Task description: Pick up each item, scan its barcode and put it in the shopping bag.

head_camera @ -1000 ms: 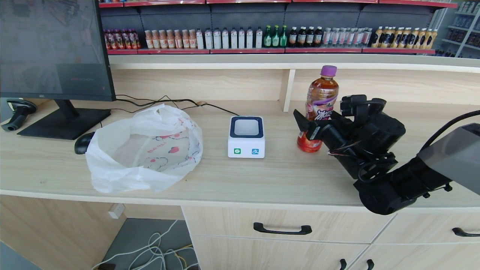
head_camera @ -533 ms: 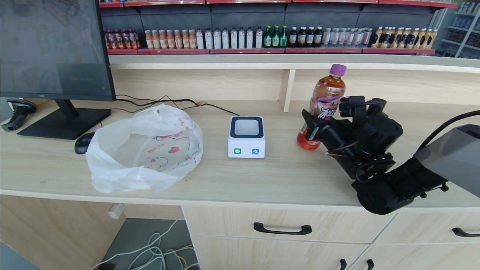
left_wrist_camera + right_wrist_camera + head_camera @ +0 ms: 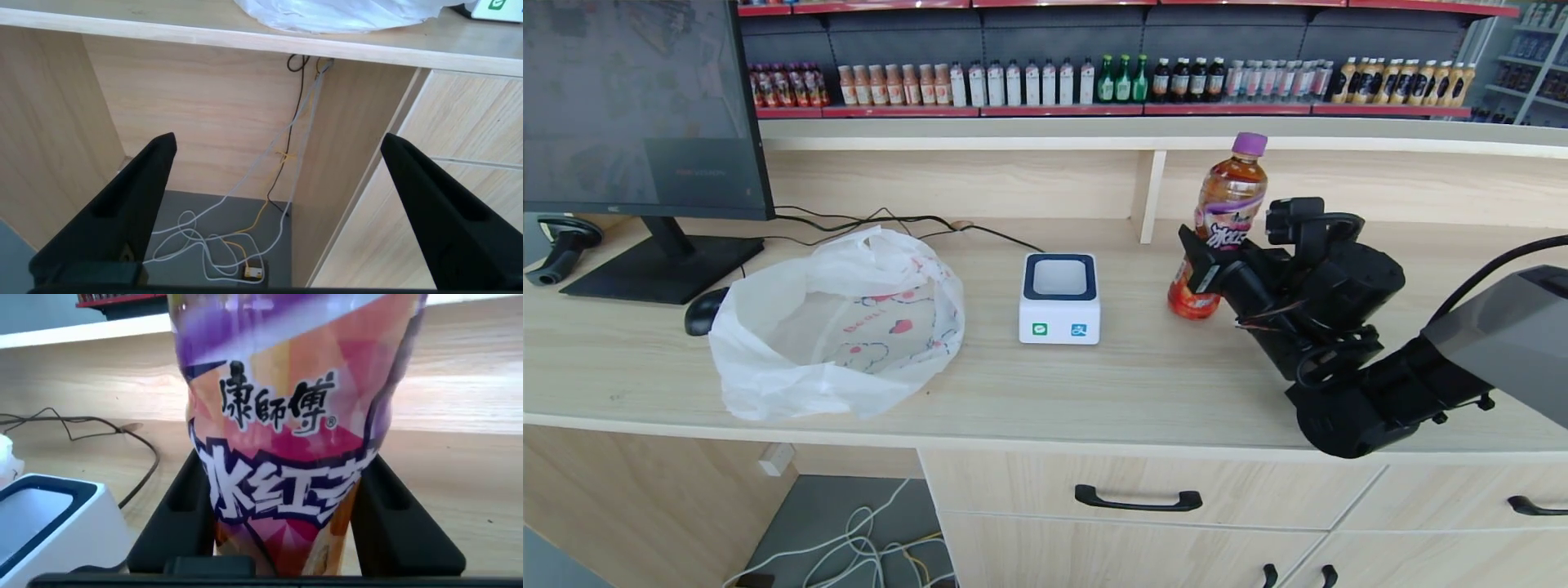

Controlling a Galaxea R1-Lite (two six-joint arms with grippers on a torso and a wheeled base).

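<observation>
1. Right gripper [image 3: 1207, 265]: fingers clamped on the bottle [image 3: 1227, 214], low on its label; the bottle leans slightly, right of the scanner [image 3: 1059, 298]; I cannot tell whether its base touches the desk [image 3: 1094, 384]
2. Left gripper [image 3: 278, 139]: fingers spread wide, holding nothing, below the desk edge
3. Shopping bag [image 3: 837, 327] lies open, left of the scanner

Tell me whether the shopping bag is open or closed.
Open. The shopping bag lies on the counter with its mouth spread wide, its printed inner wall showing.
</observation>
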